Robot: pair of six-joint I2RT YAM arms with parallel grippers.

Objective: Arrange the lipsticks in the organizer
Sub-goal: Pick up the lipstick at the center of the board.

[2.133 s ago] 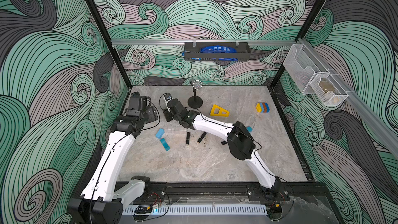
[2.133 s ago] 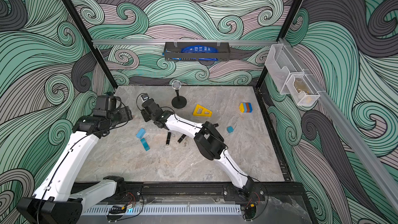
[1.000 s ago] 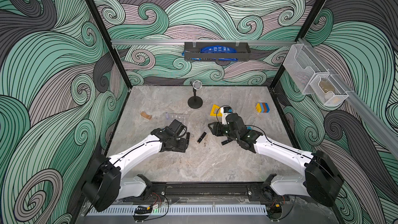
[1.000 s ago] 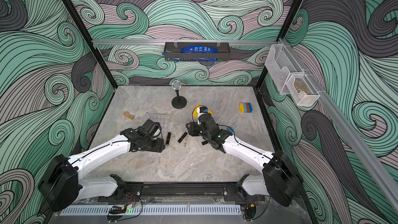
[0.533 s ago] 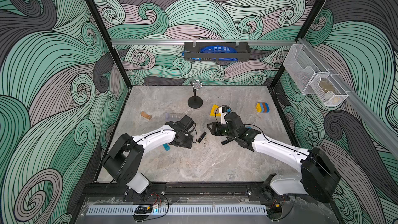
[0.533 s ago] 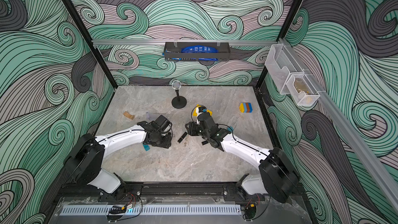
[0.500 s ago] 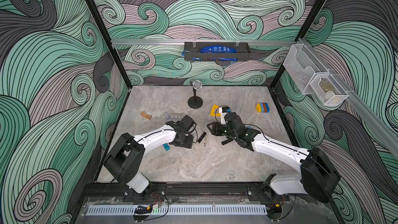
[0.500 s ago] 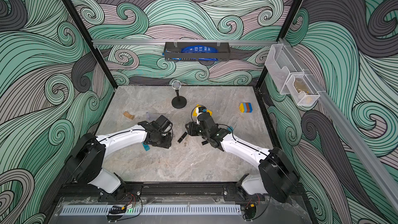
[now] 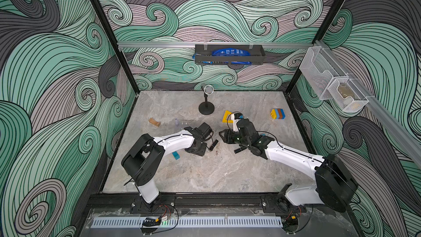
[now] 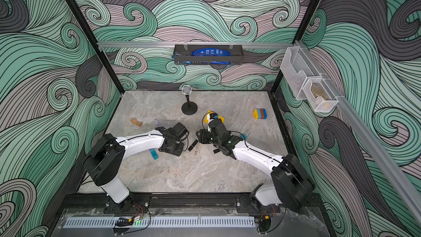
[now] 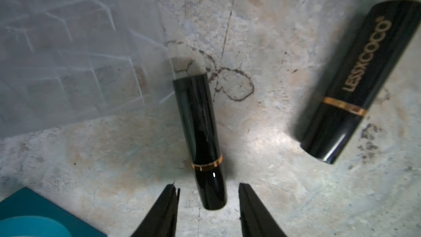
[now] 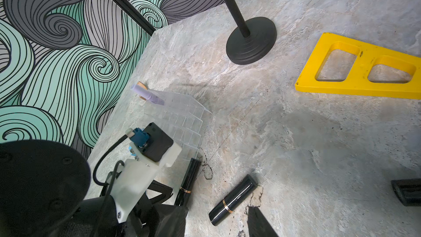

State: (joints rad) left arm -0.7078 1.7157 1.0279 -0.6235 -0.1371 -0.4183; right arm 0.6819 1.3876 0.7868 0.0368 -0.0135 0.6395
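Note:
One black lipstick [image 11: 200,140] lies flat on the marble beside the clear organizer [image 11: 68,53]. My left gripper [image 11: 207,185] is open, its fingertips on either side of the tube's near end with a gap on each side. A second lipstick [image 12: 232,199] lies on the marble to the right of the first. In a top view this tube [image 9: 214,144] sits between the left gripper [image 9: 200,150] and right gripper [image 9: 224,136]. A third lipstick [image 9: 239,150] lies under the right forearm. The organizer [image 12: 177,115] holds one lilac tube.
The lilac tube stands in the organizer's far corner. The yellow frame [image 12: 364,69] and black stand base [image 12: 250,39] lie behind. A teal block [image 9: 175,155] sits by the left arm, with a wooden piece [image 9: 154,121] far left and stacked coloured blocks [image 9: 278,113] far right.
My left gripper has moved right to the lipstick by the organizer, and its jaws have narrowed around the tube's end. The right arm has also moved right.

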